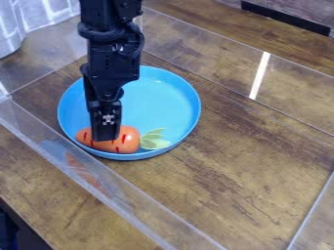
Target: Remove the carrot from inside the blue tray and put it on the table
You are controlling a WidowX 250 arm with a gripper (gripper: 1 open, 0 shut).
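The orange carrot (120,142) lies in the front part of the round blue tray (177,98), its pale green leafy top (154,140) pointing right. The tray rests on the dark wood table (248,166). My black gripper (104,125) reaches down from above, right over the carrot's left half and hiding part of it. Its jaws stand open around the carrot's body; whether the fingers touch it I cannot tell. The carrot still rests on the tray floor.
A clear plastic sheet or low wall (78,166) runs along the front left of the table. A bright light reflection (261,73) streaks the wood to the right of the tray. A pale object (8,34) sits at the far left edge.
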